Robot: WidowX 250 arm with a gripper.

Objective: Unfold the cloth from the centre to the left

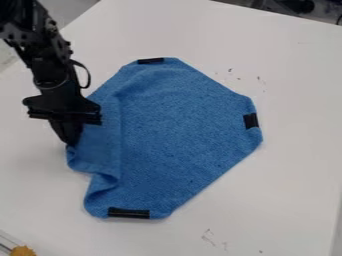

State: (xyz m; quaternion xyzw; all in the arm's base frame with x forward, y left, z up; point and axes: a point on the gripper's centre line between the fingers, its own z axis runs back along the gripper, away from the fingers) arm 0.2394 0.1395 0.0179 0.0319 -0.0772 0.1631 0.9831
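The blue cloth (177, 127) lies mostly flat on the white table, with black strips at its top, right and bottom corners. Its left side is rumpled, with a raised fold running down it and a bulge at the lower left. My gripper (71, 143) is at the cloth's left edge, pointing down, its tips against the fabric. The cloth's left corner is hidden at the gripper. Whether the fingers hold the fabric cannot be made out.
The white table (287, 65) extends around the cloth, with small dark marks above and below it. A yellow-orange object (23, 251) is at the bottom left corner. Dark items lie beyond the table's far edge at the top right.
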